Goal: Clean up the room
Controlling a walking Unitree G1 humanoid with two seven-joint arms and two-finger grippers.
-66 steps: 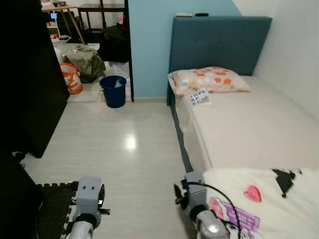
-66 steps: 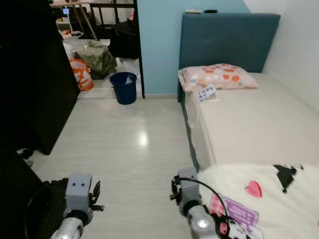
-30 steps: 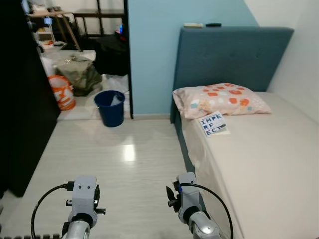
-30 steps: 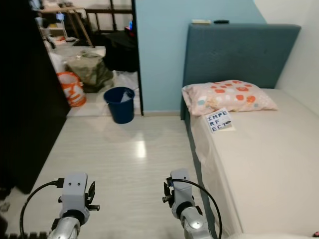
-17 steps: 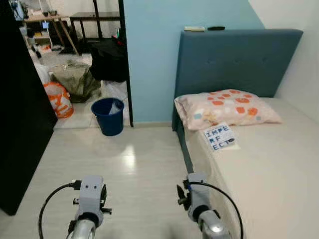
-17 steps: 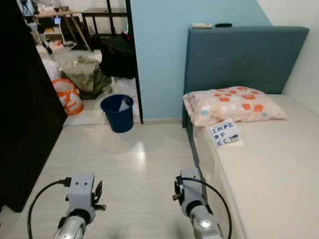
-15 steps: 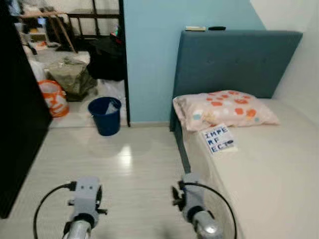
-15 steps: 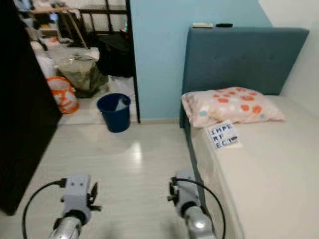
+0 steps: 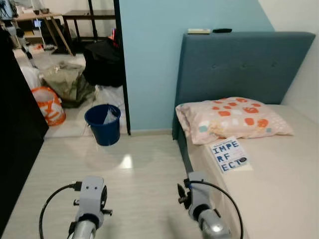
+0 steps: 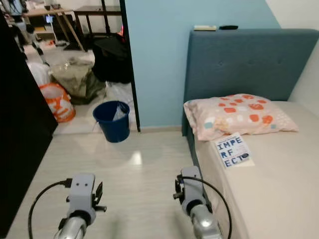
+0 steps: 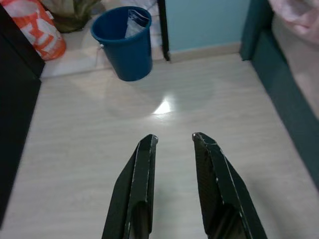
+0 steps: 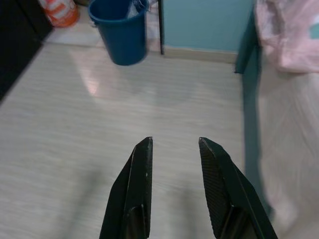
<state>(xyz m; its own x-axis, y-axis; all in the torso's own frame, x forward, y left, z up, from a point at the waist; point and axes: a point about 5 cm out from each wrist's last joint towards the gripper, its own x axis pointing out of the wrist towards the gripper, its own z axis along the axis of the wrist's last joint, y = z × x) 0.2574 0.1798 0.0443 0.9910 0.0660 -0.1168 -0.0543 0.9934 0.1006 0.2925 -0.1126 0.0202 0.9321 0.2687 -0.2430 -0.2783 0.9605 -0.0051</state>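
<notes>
Left eye view looks along a pale floor with a bed on the robot's right. A spotted pillow lies at the headboard, and just in front of it a booklet printed "IMPERFECT" rests on the mattress. A blue bucket with something pale inside stands by the doorway, beyond which bags and clutter sit.

Both arms are held low and forward. The left pincer and right pincer each have their 2 fingers parted, holding nothing.

My judgement: the robot is between pick-ups, approaching the bed head. If the booklet is what needs tidying, the right arm is nearer.

The wrist views show the parted fingers and the bucket's contents closely; the head views alone show the booklet and headboard.
</notes>
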